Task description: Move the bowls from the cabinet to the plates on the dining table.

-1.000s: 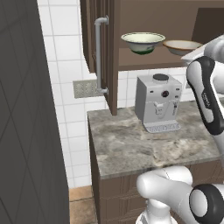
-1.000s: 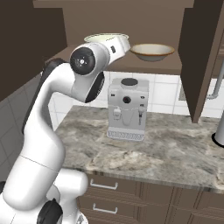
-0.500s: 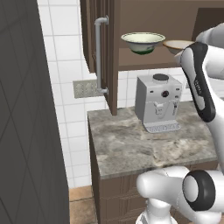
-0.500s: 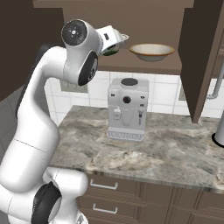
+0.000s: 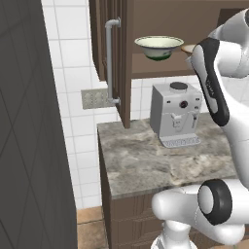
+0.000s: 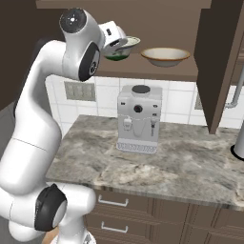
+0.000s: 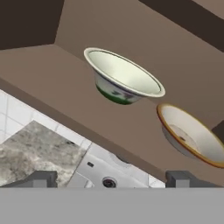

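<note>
My gripper (image 7: 109, 178) stands wide open and holds nothing; both finger tips (image 7: 40, 178) show at the bottom of the hand view with clear space between them. Hand is raised to shelf height in front of the open cabinet (image 6: 143, 71), just short of the cream-white bowl (image 7: 122, 78).

Both bowls sit upright on the cabinet shelf: cream-white one nearer the open door (image 5: 116, 58), tan bowl (image 7: 190, 134) beside it, apart, not touching. Coffee machine (image 6: 139, 118) stands on the counter (image 6: 157, 162) directly beneath.

Step in hand, as I judge it: approach and grasp the cream-white bowl.

Notes for doing it well:
- bring one finger inside the rim, one outside, on the near wall
- come in level, above the shelf edge, clear of the machine top
- close only once the rim sits deep between the fingers
- lift before withdrawing, so the foot does not drag
- keep away from the tan bowl
</note>
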Tool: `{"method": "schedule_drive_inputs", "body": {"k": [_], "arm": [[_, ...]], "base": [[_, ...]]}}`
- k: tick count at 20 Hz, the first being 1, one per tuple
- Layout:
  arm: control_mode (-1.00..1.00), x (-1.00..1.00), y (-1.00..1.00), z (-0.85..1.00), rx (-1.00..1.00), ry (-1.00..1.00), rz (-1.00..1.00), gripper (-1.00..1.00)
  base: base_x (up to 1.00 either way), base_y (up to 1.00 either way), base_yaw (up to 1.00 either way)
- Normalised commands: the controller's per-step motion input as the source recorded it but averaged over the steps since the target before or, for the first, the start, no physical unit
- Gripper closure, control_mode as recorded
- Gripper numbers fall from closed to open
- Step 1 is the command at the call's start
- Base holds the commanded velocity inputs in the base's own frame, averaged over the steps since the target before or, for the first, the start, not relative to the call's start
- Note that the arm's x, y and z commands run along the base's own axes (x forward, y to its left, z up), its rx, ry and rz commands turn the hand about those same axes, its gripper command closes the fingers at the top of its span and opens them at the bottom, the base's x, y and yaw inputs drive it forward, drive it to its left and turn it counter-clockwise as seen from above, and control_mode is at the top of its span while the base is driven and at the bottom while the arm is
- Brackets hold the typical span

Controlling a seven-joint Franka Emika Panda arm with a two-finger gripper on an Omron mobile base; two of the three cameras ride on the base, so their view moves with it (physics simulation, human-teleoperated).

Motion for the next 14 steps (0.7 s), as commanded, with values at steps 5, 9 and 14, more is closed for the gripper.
{"method": "schedule_drive_inputs", "body": {"k": [5, 9, 14], "arm": [[-1.00, 0.13, 0.33, -0.13, -0.05, -0.05, 0.00, -1.00], [-1.00, 0.16, 0.38, -0.07, -0.05, -0.02, 0.00, -1.00], [-1.00, 0.21, 0.38, 0.00, -0.04, 0.00, 0.00, -1.00]], "base": [[0.00, 0.00, 0.00], [0.00, 0.00, 0.00], [0.00, 0.00, 0.00]]}}
